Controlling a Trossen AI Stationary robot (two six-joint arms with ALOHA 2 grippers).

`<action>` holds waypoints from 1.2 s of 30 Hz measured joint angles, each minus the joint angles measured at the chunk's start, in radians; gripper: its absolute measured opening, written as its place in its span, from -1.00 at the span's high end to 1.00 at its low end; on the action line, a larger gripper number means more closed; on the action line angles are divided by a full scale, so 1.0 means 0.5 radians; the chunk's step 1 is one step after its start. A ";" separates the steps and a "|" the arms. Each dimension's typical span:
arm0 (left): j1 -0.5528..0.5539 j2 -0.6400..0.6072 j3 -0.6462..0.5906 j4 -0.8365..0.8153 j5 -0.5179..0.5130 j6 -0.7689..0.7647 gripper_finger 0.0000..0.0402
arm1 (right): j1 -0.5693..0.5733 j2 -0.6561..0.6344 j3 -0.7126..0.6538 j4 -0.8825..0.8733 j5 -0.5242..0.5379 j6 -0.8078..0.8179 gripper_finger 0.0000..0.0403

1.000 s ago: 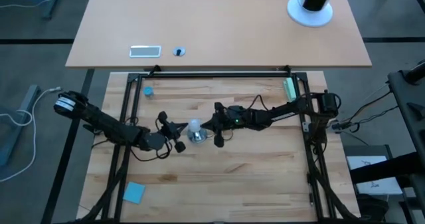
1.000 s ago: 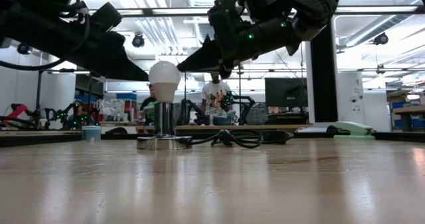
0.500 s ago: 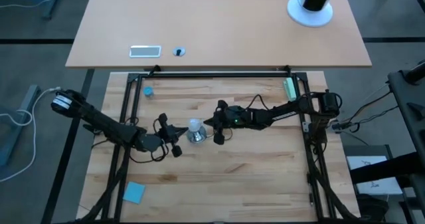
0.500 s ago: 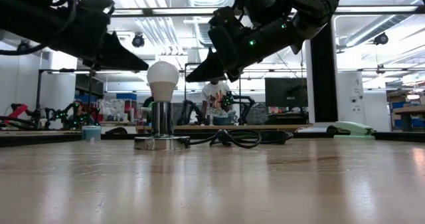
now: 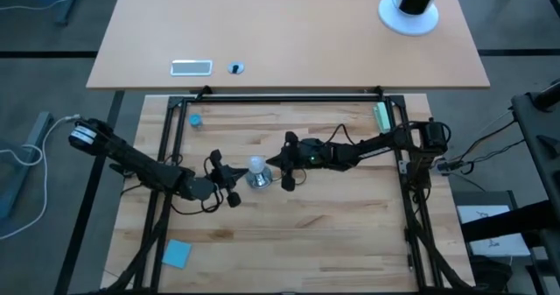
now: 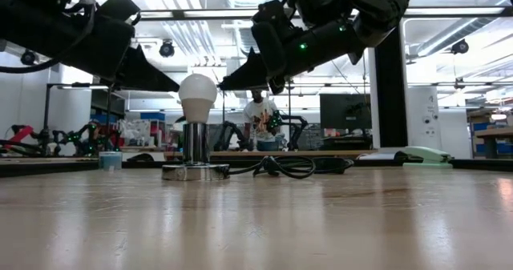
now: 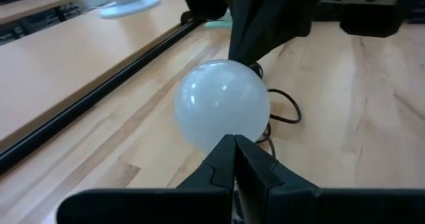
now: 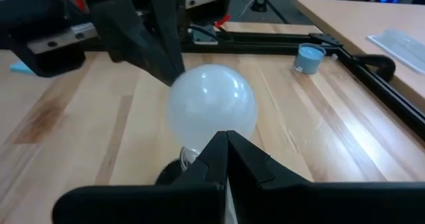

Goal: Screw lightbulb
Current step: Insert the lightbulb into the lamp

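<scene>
— Lightbulb (image 5: 255, 165) stands upright in the silver socket (image 6: 195, 171) at mid-table, between both arms. Is anything holding it?

— No. The left gripper (image 5: 231, 185) sits just left of it, the right gripper (image 5: 282, 165) just right; each has its fingers pressed together, tips near the glass.

— What's the risk?

— With nothing pinching the bulb, a closed tip could nudge it sideways, sliding the loose socket along its black cord (image 6: 282, 167) or leaving the thread crooked.
</scene>
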 joint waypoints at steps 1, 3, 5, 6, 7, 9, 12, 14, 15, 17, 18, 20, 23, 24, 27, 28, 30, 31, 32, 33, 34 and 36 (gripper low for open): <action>0.000 0.000 0.000 0.000 -0.019 0.000 1.00 | 0.001 0.000 0.001 0.003 0.001 0.000 1.00; 0.001 0.000 0.000 -0.007 -0.050 -0.012 1.00 | 0.001 0.000 0.011 -0.001 -0.016 0.002 1.00; 0.003 0.000 -0.001 -0.009 -0.091 -0.020 1.00 | 0.001 0.000 0.021 -0.002 -0.061 0.004 1.00; 0.003 0.000 -0.001 -0.009 -0.101 -0.022 1.00 | 0.003 0.000 0.028 -0.001 -0.076 0.013 1.00; 0.003 0.000 -0.001 -0.010 -0.113 -0.023 1.00 | 0.005 0.000 0.032 0.000 -0.083 0.018 1.00; 0.003 0.000 -0.001 -0.010 -0.133 -0.023 1.00 | 0.009 0.000 0.035 0.000 -0.083 0.018 1.00; 0.003 -0.006 -0.001 -0.004 -0.134 -0.021 1.00 | 0.010 0.000 0.035 -0.031 -0.003 0.016 1.00; 0.003 -0.025 0.006 -0.003 -0.133 -0.009 1.00 | 0.009 -0.004 0.035 -0.089 0.079 0.008 1.00; 0.003 -0.033 0.012 -0.001 -0.134 -0.002 1.00 | 0.004 -0.005 0.035 -0.111 0.098 0.003 1.00; 0.003 -0.035 0.020 0.001 -0.129 -0.001 1.00 | -0.002 -0.007 0.035 -0.133 0.108 0.004 1.00; 0.003 -0.034 0.019 -0.015 -0.120 -0.001 1.00 | -0.005 -0.008 0.035 -0.137 0.107 0.004 1.00; 0.008 -0.015 0.019 -0.012 -0.102 -0.002 1.00 | -0.005 -0.008 0.035 -0.135 0.101 0.004 1.00; 0.009 0.012 0.011 -0.028 -0.097 -0.016 1.00 | 0.001 -0.008 0.035 -0.110 0.065 0.016 1.00; 0.009 0.019 0.011 -0.022 -0.096 -0.017 1.00 | 0.002 -0.008 0.035 -0.097 0.058 0.019 1.00; 0.014 0.035 0.011 -0.018 -0.096 -0.023 1.00 | 0.001 0.007 0.035 -0.067 0.008 0.020 1.00; 0.014 0.041 0.011 -0.016 -0.097 -0.024 1.00 | 0.004 0.013 0.035 -0.059 -0.013 0.022 1.00; 0.015 0.043 0.011 -0.011 -0.099 -0.025 1.00 | 0.011 0.023 0.035 -0.042 -0.020 0.028 1.00; 0.015 0.043 0.011 -0.012 -0.112 -0.025 1.00 | 0.016 0.025 0.035 -0.035 -0.021 0.028 1.00; 0.015 0.044 0.011 -0.013 -0.138 -0.024 1.00 | 0.021 0.027 0.035 -0.032 -0.023 0.027 1.00; 0.016 0.044 0.011 -0.013 -0.164 -0.026 1.00 | 0.028 0.027 0.035 -0.032 -0.032 0.023 1.00; 0.016 0.044 0.011 -0.011 -0.187 -0.031 1.00 | 0.033 0.028 0.035 -0.031 -0.036 0.021 1.00; 0.018 0.044 0.011 -0.008 -0.201 -0.032 1.00 | 0.041 0.030 0.035 -0.030 -0.039 0.018 1.00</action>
